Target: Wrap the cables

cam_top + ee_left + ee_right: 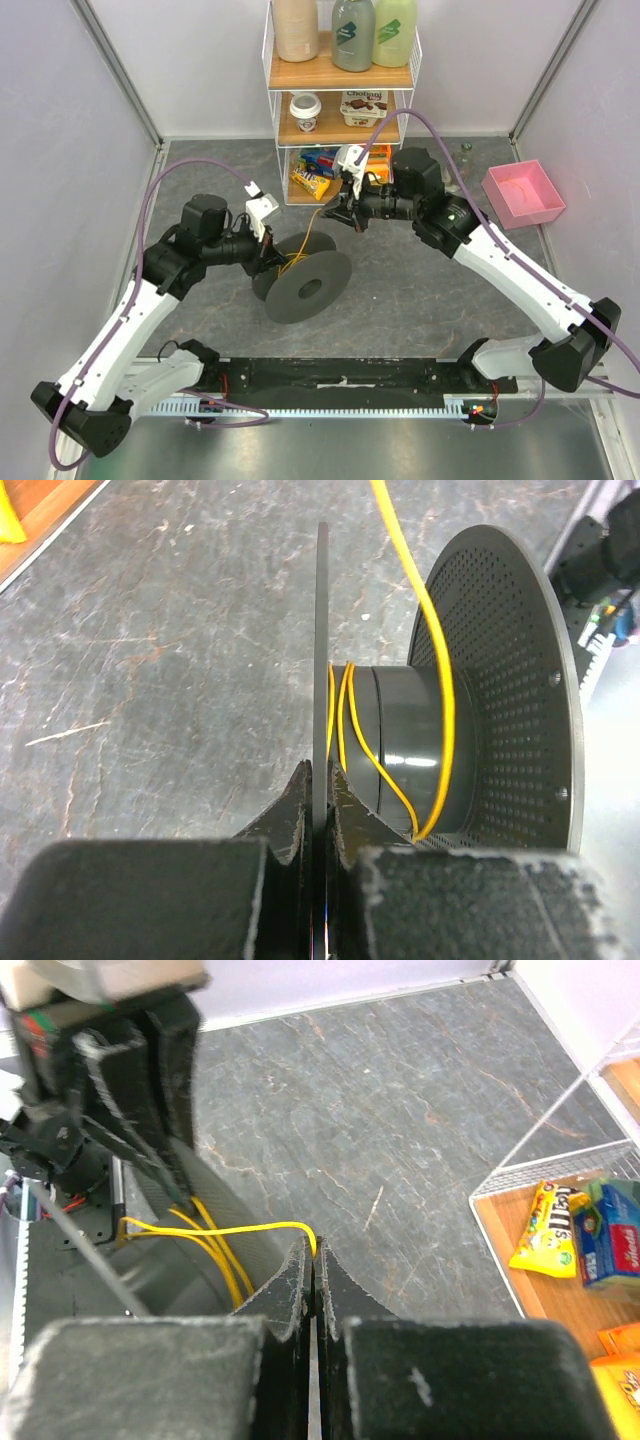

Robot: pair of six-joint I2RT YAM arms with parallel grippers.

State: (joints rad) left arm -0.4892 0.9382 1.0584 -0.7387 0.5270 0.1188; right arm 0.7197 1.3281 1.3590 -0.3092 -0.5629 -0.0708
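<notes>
1. Top view: the yellow wire (pixel 296 258) runs from the spool (pixel 310 290) on the bench (pixel 420 300) up to the right fingers (pixel 343 214).
2. Left wrist: the left fingers (pixel 288 815) are clamped on the spool's thin rim, and the wire is coiled round its hub.
3. Right wrist: the right fingers are pinched shut on the wire.

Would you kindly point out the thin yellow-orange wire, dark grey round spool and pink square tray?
thin yellow-orange wire (pixel 447 675), left wrist view, descending strand
dark grey round spool (pixel 333 273), top view, flange
pink square tray (pixel 523 190), top view, floor
</notes>
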